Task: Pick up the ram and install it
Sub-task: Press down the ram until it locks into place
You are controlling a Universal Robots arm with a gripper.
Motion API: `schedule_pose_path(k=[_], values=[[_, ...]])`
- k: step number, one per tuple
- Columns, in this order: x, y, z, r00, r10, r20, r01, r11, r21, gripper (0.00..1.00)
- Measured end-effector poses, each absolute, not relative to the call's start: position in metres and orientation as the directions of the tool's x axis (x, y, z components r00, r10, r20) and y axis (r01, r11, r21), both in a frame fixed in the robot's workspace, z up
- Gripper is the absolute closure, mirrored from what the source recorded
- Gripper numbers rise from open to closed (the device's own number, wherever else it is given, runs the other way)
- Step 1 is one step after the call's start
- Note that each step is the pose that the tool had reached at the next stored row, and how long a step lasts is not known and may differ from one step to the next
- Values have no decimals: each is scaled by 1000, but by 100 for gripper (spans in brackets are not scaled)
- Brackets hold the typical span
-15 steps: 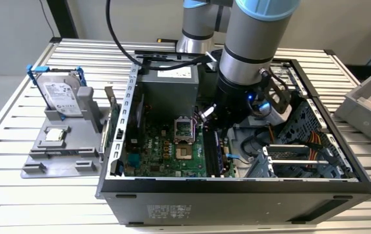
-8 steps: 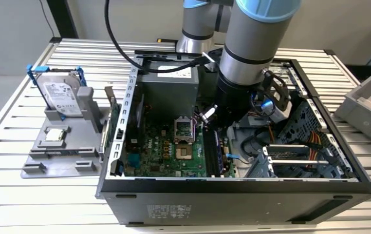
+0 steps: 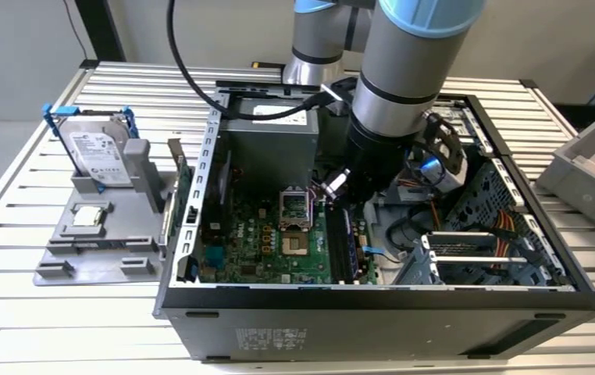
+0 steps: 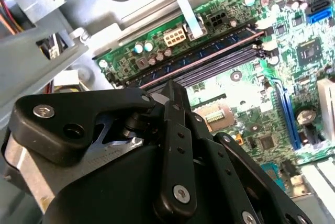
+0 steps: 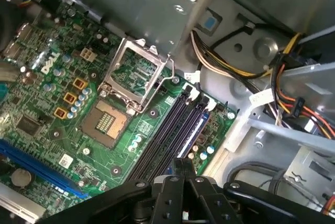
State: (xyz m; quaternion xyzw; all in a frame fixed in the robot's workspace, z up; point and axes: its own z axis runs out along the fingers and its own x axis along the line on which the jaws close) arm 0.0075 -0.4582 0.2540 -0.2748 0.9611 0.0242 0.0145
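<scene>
First wrist view: we judge the tool (image 5: pixel 180 174), clenched but empty, above slots (image 5: pixel 172 124); alignment needed before seating.

Thick silver-grey tubular arm (image 3: pixel 407 70) with pale blue joint caps and a black band, narrowing to a black wrist. Black cable (image 3: pixel 188 70) looped along it. Matte black gripper (image 4: pixel 172 145) links in both wrist views, studded with round silver screws, over a brushed-metal body.
</scene>
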Motion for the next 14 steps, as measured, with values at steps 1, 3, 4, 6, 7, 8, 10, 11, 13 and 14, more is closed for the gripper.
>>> schedule_pose_path(k=[1, 3, 4, 6, 7, 8, 10, 11, 13, 14], values=[[7, -458, 254, -839, -542, -41, -543, 839, 39, 100], [8, -458, 254, -820, -571, -41, -572, 819, 39, 100], [7, -458, 254, -810, -585, -41, -587, 809, 38, 100], [8, -458, 254, -787, -615, -41, -616, 787, 38, 100], [8, -458, 254, -777, -629, -41, -630, 776, 38, 100], [8, -458, 254, -765, -643, -41, -644, 764, 38, 100], [7, -458, 254, -741, -671, -41, -672, 740, 38, 100], [7, -458, 254, -730, -683, -41, -684, 729, 38, 100], [7, -458, 254, -708, -705, -41, -706, 707, 39, 100], [7, -458, 254, -699, -714, -41, -715, 698, 38, 100]])
